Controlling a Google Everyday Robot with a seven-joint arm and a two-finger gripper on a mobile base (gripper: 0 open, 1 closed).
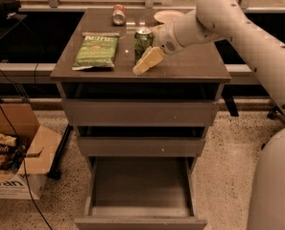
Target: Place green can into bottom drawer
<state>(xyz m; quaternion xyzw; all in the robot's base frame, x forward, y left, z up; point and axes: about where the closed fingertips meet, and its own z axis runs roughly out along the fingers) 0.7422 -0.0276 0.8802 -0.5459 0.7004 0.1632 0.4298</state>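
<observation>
Gripper (146, 62) is hanging low over the desk (195, 68) top, about mid-width and nearer the front edge than the back. Its pale tip is pointing down-left toward the front edge. It's sitting right against the front-right side of the green can (142, 38) and overlapping the can's lower part from this angle. It's fully open. Can't tell whether it's got any hold on the can.

Left to right:
- Cardboard box (17, 128) is sitting on the floor off the desk's left edge, flaps open, snack packets inside.
- Green chip bag (97, 51) is lying flat on the left half of the top, near the left edge.
- Reddish-silver can (118, 14) is lying on its side near the back edge, left of centre.
- Green can is standing upright around the middle of the top, just right of the bag and apart from it.
- Pale bowl (167, 16) is sitting by the back edge, right of centre, partly behind the arm (228, 18).
- The arm is reaching in from over the right edge.

Below the front edge, the bottom drawer (141, 222) is standing pulled out, with its box interior in view. The green can is up on the top, not in it.
</observation>
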